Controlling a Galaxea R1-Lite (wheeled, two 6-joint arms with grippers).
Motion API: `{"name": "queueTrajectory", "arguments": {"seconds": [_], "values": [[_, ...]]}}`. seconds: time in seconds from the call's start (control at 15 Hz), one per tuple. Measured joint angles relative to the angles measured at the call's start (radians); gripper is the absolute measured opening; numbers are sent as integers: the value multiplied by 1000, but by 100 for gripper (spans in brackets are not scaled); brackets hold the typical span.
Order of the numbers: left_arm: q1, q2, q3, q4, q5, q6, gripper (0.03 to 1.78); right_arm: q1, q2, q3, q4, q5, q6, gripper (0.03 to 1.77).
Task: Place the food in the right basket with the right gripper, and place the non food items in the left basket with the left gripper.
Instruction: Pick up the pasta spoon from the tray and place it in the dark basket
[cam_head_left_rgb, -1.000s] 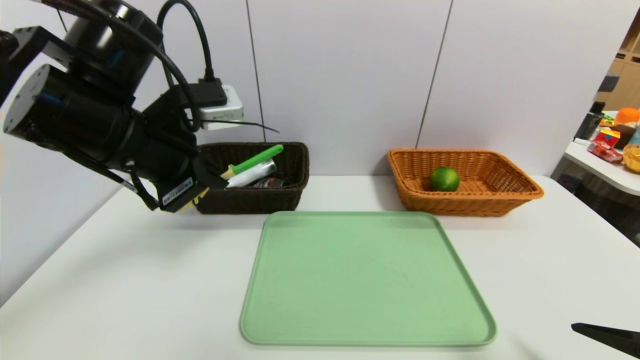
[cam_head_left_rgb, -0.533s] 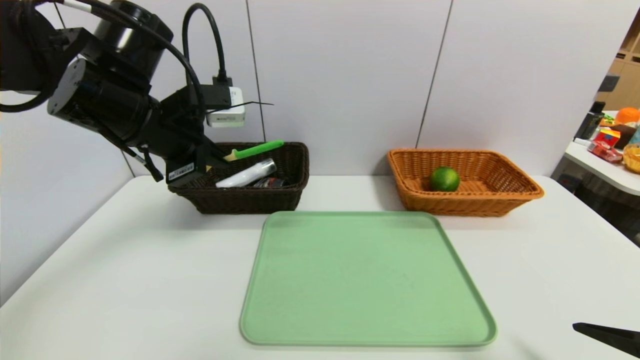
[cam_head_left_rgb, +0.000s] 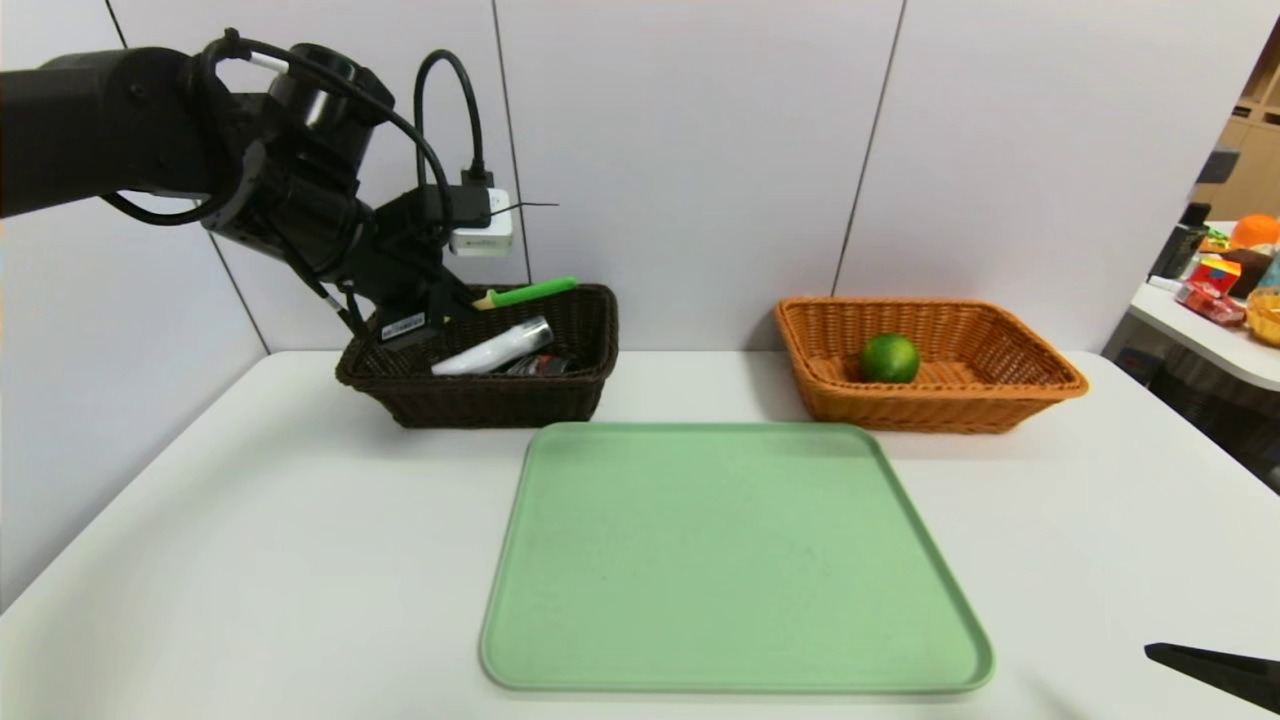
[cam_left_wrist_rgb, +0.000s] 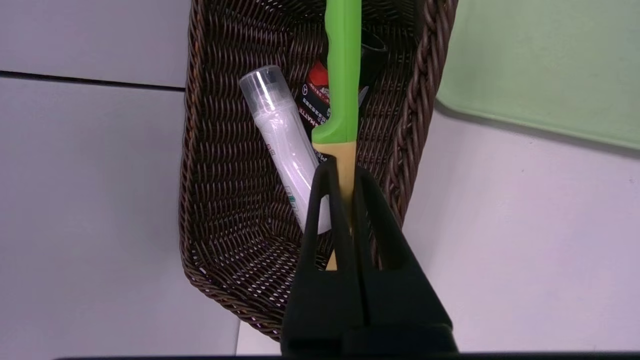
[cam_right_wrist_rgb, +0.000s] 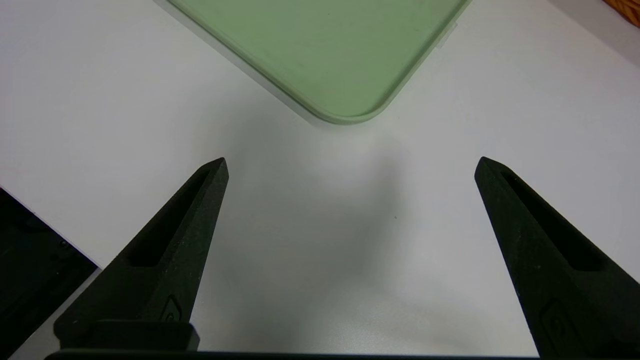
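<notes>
Two arms: left reaching, right parked
Left gripper (cam_left_wrist_rgb: 341, 172): angled down over dark basket (cam_head_left_rgb: 500, 400); fingers pinching green-handled knife (cam_left_wrist_rgb: 342, 75)
Right gripper (cam_right_wrist_rgb: 350, 165): low over table (cam_right_wrist_rgb: 325, 250); fingers spread

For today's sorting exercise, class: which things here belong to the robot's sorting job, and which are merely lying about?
Belonging to the job:
- green-handled knife, gripped by the left gripper
- dark basket holding a white tube
- orange basket holding a lime
- green tray
- right gripper, open, parked

Lying about:
- clutter on the side table
</notes>
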Motion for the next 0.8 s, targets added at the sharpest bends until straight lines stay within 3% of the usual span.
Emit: {"name": "queueTrajectory", "arguments": {"seconds": [0.2,0.8], "values": [[1,36,-5,-7,0,14,6,0,4,0,0,0,1,170],[31,172,-6,-185,0,53,6,-4,8,7,0,0,4,170]]}}
